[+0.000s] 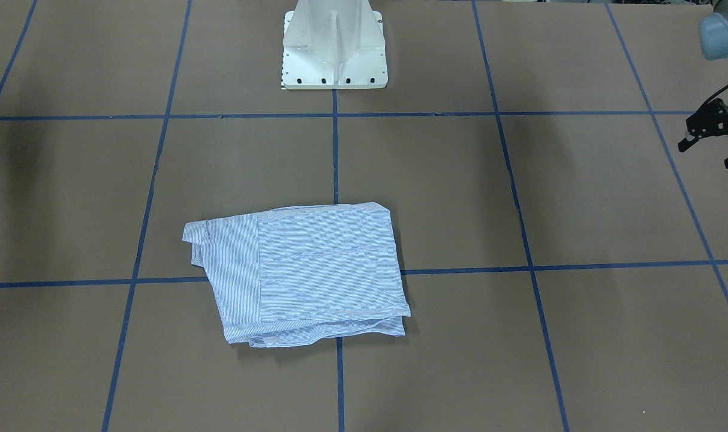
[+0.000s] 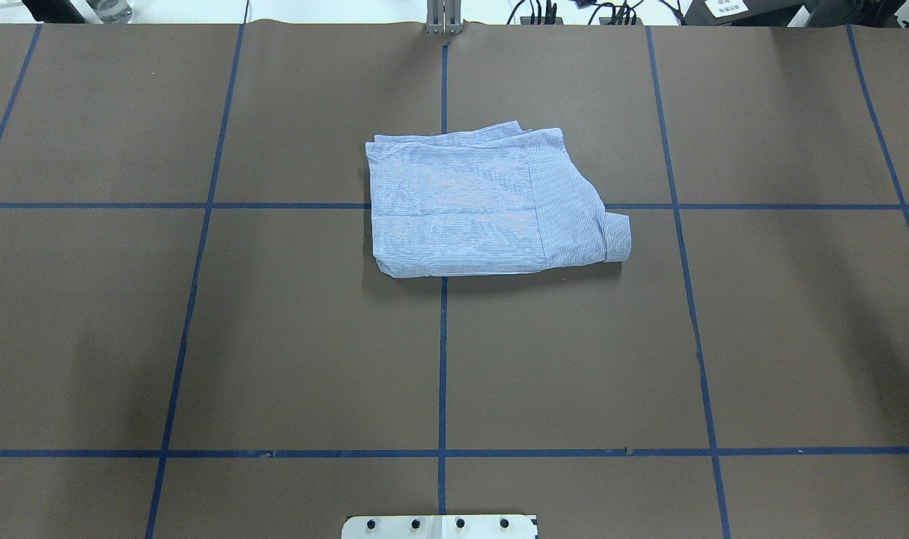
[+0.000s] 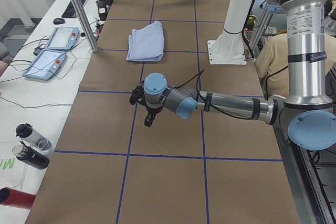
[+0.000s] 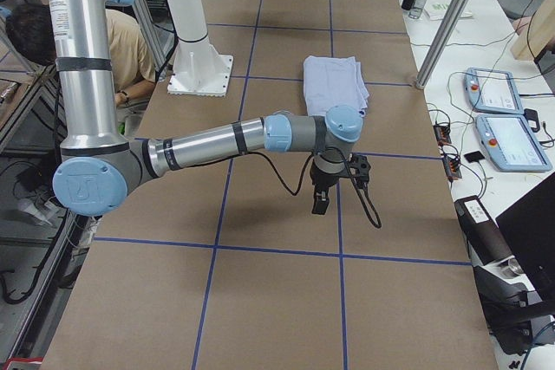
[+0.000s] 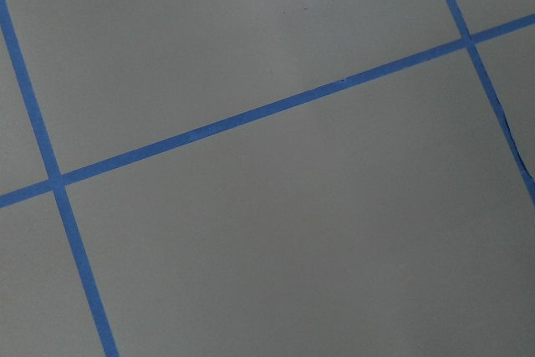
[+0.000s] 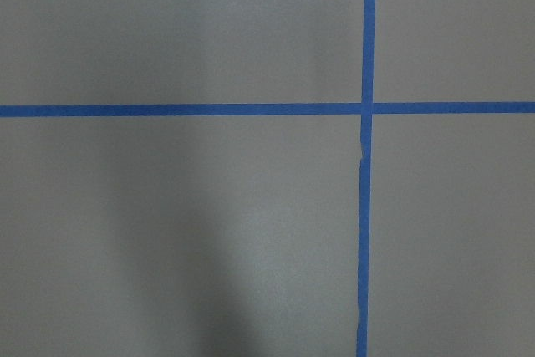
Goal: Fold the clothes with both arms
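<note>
The light blue-and-white striped shirt (image 1: 304, 270) lies folded into a compact rectangle near the middle of the table, also in the overhead view (image 2: 477, 209) and both side views (image 3: 146, 40) (image 4: 334, 82). No gripper touches it. My left gripper (image 1: 706, 154) hangs at the table's left end, far from the shirt, its black fingers spread apart and empty; it also shows in the left side view (image 3: 144, 111). My right gripper (image 4: 321, 192) hangs over bare table at the right end; it is open. Both wrist views show only brown table and blue tape.
The white pedestal base (image 1: 334, 48) stands at the robot's edge. Two control tablets (image 3: 52, 51) and a metal post (image 3: 79, 9) stand along the operators' side. Bottles (image 3: 29, 145) lie off the table's corner. A person (image 4: 130, 49) sits behind the robot.
</note>
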Available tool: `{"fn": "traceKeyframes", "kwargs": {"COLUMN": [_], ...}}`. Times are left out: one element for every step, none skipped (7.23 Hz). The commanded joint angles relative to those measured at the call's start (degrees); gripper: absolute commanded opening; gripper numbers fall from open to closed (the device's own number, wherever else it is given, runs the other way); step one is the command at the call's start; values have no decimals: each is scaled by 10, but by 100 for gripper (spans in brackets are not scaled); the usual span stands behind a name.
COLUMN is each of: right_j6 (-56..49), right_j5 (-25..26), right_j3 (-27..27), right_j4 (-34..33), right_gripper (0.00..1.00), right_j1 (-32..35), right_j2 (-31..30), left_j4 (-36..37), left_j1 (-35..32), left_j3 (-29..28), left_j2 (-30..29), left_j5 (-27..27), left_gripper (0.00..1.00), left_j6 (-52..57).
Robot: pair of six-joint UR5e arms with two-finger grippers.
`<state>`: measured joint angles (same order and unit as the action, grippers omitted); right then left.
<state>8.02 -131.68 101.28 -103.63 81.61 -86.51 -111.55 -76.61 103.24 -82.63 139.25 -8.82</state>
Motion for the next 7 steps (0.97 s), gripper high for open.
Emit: {"fn": "traceKeyframes", "kwargs": {"right_j6": [4, 2, -2, -5, 2, 2, 2], "right_j5": [-7, -28, -32, -33, -24, -21, -17], "right_j3": [-2, -2, -6, 6, 19, 29, 49], "right_j4": [4, 4, 4, 4, 4, 4, 4], "right_gripper": [100, 100, 100, 100, 100, 100, 100], "right_j1": [0, 5, 13, 17, 17, 18, 21], "right_j2": [6, 6, 6, -1, -2, -4, -18], "left_j4": [1, 3, 1, 0, -2, -2, 1], "left_j1": [1, 0, 0, 0, -1, -2, -3], "left_j3": [-6, -6, -2, 2, 8, 11, 6], "left_j2": [-11, -20, -21, -21, -12, -10, -14], "left_j5": [0, 1, -1, 0, -1, -1, -1], "left_gripper": [100, 100, 100, 100, 100, 100, 100], "left_j6": [-3, -3, -3, -3, 0, 0, -3]}}
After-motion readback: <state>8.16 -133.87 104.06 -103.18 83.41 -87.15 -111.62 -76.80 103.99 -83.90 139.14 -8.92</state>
